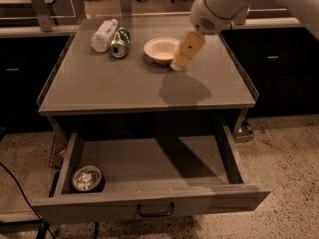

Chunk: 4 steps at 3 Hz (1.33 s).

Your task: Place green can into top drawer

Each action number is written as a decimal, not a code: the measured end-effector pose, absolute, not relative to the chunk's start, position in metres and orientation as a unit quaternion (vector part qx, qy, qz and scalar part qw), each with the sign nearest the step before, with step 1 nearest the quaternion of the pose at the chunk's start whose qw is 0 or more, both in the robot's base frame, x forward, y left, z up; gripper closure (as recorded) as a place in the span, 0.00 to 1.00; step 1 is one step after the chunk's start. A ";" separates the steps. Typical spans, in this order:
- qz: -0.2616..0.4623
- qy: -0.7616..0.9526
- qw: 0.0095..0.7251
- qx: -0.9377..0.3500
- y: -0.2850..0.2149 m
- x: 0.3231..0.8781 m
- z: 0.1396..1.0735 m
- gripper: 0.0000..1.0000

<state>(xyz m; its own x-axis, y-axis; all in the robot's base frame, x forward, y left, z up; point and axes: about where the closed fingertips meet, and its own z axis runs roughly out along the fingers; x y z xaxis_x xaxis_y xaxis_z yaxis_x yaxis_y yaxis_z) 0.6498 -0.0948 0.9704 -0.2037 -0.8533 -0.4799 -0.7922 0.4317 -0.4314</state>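
Note:
The green can (pixel 119 42) lies on its side at the back left of the table top (pixel 124 83), its silver top facing me, touching a clear plastic bottle (pixel 103 34). The top drawer (pixel 149 205) stands pulled out below the table, its dark curved handle (pixel 155 211) on the front panel. My gripper (pixel 183 54) hangs from the white arm over the back right of the table, just right of a white bowl, well away from the can.
A white bowl (pixel 161 50) sits mid-back on the table between the can and the gripper. A round tin with a white patterned top (pixel 86 178) lies in the drawer's front left corner. Dark cabinets flank the table.

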 end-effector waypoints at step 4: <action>-0.003 0.739 0.390 -0.549 0.050 0.796 0.957 0.00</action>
<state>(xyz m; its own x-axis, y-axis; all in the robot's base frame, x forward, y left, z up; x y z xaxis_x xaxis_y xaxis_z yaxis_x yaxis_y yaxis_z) 0.7964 0.0497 0.9569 -0.0926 -0.8141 -0.5733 -0.8088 0.3973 -0.4336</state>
